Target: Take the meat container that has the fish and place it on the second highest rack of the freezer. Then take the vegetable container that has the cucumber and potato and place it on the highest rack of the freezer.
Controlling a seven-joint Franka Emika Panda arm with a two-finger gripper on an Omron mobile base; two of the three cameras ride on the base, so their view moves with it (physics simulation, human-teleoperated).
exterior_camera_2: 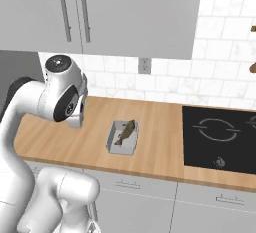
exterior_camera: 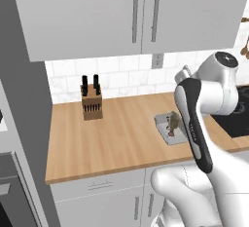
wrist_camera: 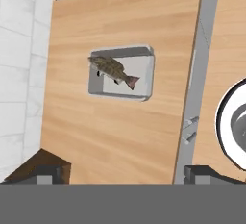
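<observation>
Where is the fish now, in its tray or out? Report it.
In: the fish lies inside the grey tray on the wooden counter.

Left base view: from behind-left of the arm, looking forward and down on the wooden counter [exterior_camera: 121, 128]. Right base view: the same counter [exterior_camera_2: 160, 127] from behind-right. Hand view: near, steeply downward; all three share the fish container [wrist_camera: 139, 69].

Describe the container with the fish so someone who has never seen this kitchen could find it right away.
Look at the long wooden countertop under the white wall cabinets. Between the brown knife block and the black cooktop lies a shallow pale grey tray; it alone holds a small olive-brown fish.
</observation>
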